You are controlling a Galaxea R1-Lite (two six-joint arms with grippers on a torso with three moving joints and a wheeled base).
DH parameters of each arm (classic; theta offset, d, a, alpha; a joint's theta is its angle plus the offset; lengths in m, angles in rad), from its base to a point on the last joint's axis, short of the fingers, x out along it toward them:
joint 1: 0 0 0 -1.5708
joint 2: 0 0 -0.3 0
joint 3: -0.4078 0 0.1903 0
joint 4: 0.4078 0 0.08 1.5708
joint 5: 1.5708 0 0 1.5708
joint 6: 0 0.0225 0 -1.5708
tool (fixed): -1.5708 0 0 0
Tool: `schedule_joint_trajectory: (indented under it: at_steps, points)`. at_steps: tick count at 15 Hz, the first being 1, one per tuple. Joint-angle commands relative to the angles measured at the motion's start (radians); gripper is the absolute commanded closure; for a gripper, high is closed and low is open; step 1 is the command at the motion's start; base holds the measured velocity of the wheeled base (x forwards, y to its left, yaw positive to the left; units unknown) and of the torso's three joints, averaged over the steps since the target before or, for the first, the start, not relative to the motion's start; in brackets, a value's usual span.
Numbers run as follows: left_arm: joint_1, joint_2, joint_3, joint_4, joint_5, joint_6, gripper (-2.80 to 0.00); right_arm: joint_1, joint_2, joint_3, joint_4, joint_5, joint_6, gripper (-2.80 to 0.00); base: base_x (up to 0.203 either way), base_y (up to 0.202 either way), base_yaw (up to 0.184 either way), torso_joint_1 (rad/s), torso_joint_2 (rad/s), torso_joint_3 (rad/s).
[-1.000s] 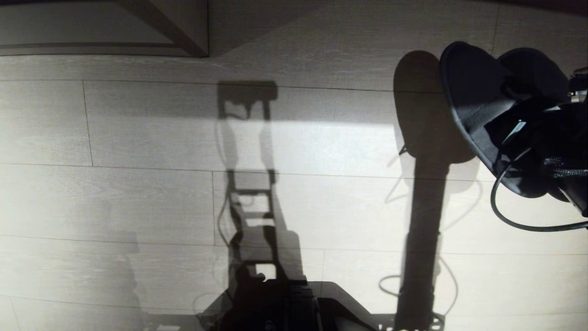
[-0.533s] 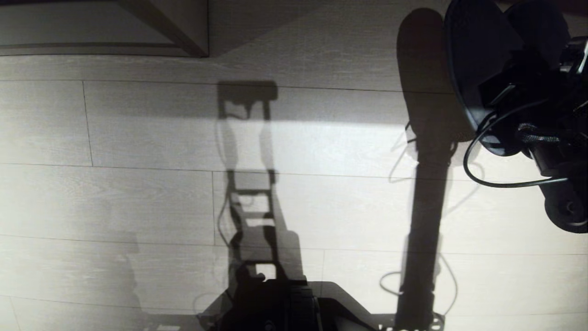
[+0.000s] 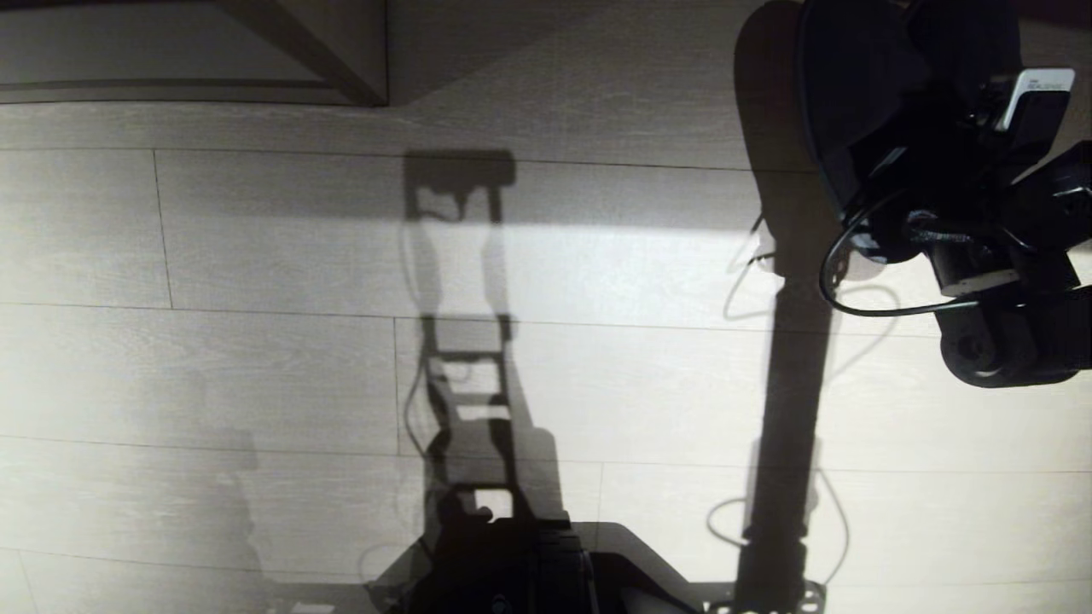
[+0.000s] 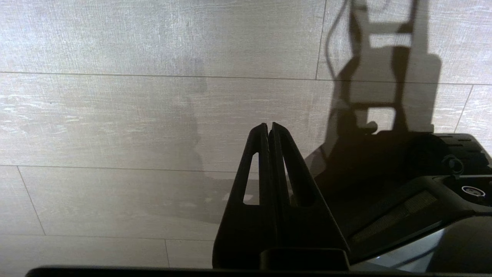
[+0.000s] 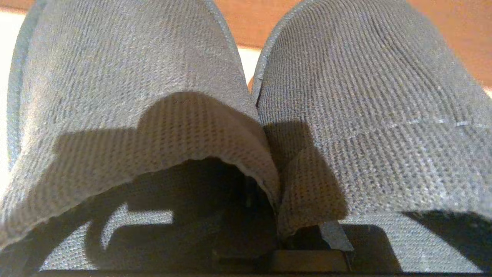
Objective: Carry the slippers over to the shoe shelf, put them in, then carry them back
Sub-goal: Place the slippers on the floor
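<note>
Right pincer [image 3: 917, 183]: at about 1 o'clock in your head view, raised over the floor, clamped tight on the pair of slippers [image 3: 862, 102].
Slippers: you see them held off the floor as dark shapes at the frame's upper right edge; in your right wrist view the two grey-blue knit uppers [image 5: 246, 115] sit side by side, inner edges pinched together at the pincer, toes pointing away from it.
Beyond the toes: a brown band [image 5: 453, 23] runs across the far side of your right wrist view; what it belongs to cannot be told.
Left pincer [image 4: 269, 129]: low beside the robot's base [image 4: 423, 184], its two black fingers pressed together on nothing.
Floor [image 3: 256, 358]: pale wood-grain planks, sunlit, crossed by the robot's long shadows.
Furniture: a pale board with a dark slanted panel [image 3: 316, 51] shows at 11 o'clock in your head view, well apart from the slippers.
</note>
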Motion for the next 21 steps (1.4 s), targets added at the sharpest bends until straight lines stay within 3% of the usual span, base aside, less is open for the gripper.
schedule_joint_trajectory:
  at_steps: [1,5,15,21]
  points:
    - [0.0,0.0,0.0,0.0,0.0,-0.001,0.0,0.003,0.05,-0.054,-0.009,0.0,-0.003,0.0,0.0,0.0,0.0,0.0,0.0,0.0]
    - [0.0,0.0,0.0,0.0,0.0,-0.001,0.0,0.004,0.147,-0.182,-0.01,0.0,-0.018,0.0,0.0,0.0,0.0,0.0,0.0,0.0]
    - [0.0,0.0,0.0,0.0,0.0,-0.001,0.0,0.008,0.294,-0.351,-0.011,0.0,-0.045,0.0,0.0,0.0,0.0,0.0,0.0,0.0]
    - [0.0,0.0,0.0,0.0,0.0,-0.001,0.0,0.008,0.321,-0.377,-0.011,0.001,-0.061,0.0,0.0,0.0,0.0,0.0,0.0,0.0]
